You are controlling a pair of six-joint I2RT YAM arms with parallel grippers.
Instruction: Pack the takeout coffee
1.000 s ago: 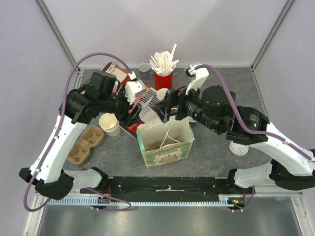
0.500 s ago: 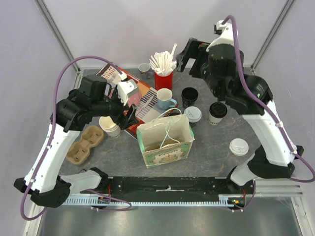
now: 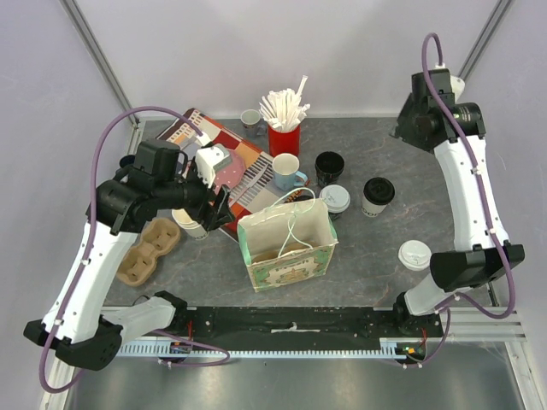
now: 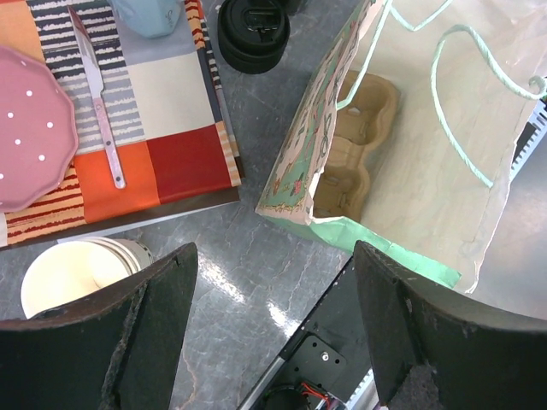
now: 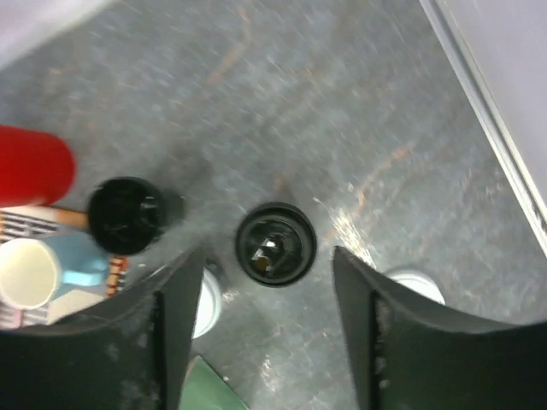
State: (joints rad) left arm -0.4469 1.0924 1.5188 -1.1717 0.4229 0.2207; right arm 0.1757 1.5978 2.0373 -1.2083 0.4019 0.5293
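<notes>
A white-lidded paper coffee cup (image 3: 335,200) and a black-lidded paper coffee cup (image 3: 377,195) are seen upright on the mottled grey table (image 3: 367,256), far-right of the open printed paper bag (image 3: 286,272). The left hand (image 4: 275,256) and right hand (image 5: 267,260) are spread wide, empty.

Under the right gripper (image 5: 267,273) the cup with the black lid (image 5: 275,243) has a glossy plastic top, and the table (image 5: 342,111) is grey and stone-like with a dull sheen. Ahead of the left gripper (image 4: 275,282) the bag (image 4: 427,171) is smooth printed paper and holds a rough pulp tray (image 4: 355,128). That gripper's fingers (image 4: 145,333) are matt black and grainy
</notes>
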